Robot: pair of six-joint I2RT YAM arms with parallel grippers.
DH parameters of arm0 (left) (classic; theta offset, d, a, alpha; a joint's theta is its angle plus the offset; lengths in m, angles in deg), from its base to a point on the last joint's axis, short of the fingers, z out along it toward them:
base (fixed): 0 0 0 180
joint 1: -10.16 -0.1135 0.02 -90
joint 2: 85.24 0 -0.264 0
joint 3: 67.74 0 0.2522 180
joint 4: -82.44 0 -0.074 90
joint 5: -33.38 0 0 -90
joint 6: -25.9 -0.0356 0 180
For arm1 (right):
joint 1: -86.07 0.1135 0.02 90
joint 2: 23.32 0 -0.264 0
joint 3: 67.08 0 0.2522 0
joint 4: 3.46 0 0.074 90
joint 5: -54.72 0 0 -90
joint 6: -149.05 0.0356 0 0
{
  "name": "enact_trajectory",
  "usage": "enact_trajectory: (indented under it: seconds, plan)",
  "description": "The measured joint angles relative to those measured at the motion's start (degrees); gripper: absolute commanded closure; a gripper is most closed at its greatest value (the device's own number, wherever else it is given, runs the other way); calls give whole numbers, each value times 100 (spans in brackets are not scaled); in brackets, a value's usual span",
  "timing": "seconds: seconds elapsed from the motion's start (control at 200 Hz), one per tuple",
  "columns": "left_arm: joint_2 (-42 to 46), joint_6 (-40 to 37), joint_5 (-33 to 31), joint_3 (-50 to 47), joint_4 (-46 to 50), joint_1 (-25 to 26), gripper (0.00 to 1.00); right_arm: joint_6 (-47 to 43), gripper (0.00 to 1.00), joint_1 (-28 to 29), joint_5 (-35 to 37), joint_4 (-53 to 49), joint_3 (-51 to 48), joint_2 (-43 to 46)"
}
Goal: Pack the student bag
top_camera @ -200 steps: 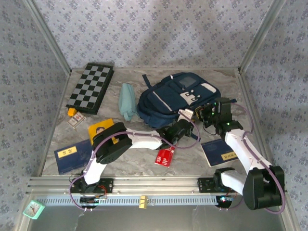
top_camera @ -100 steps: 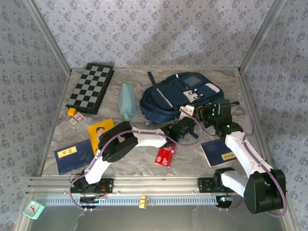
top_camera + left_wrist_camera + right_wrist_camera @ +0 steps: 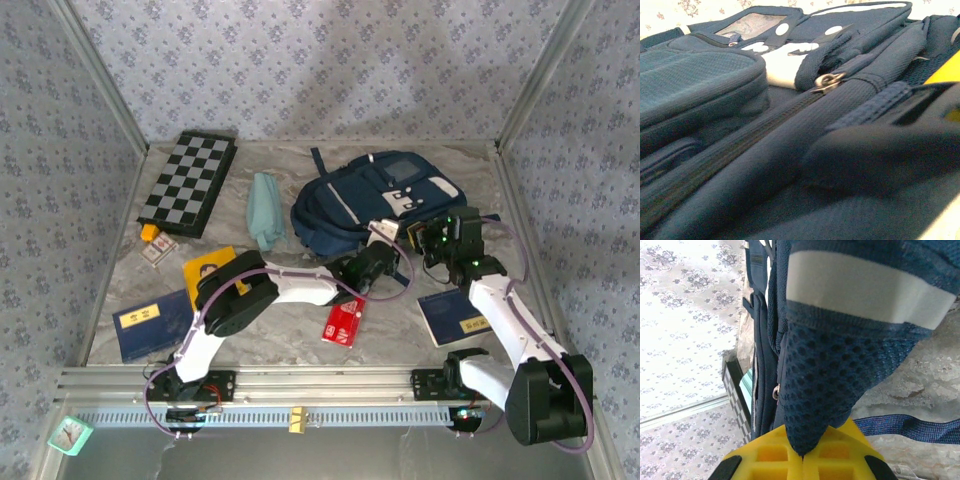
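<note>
the right gripper [image 3: 802, 452] is pinching mesh of the student bag [image 3: 345, 205] between its yellow fingers [image 3: 770, 455]; the left gripper [image 3: 378, 252] is sitting pressed shut at the bag's near edge, gripping cloth or not i can't tell. to open it well they should be pulling gently apart either side of the zipper pull [image 3: 827, 82], i'd say. the bag is lying front-up, at the back of the table [image 3: 270, 335] a little right of centre, long axis running left-right, pocket end pointing right.

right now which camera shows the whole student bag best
The top external view: the student bag shows nearly whole, with its outline and pockets clear. The left wrist view gives a close-up of its zipper pull and pockets. The right wrist view shows its mesh fabric pinched in the right claw.
</note>
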Motion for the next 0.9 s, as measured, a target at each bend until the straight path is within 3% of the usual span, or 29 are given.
enact_trajectory:
  seconds: [0.45,0.715,0.9]
  plan:
    - [527,85,476,-372,365,-76,100,-151,100,-293,-326,-52,2,4]
    - [348,24,557,-299,151,4,72,-83,100,-122,-162,-83,2,22]
    - [44,-2,374,-146,-127,107,63,-61,100,-17,-39,-129,9,61]
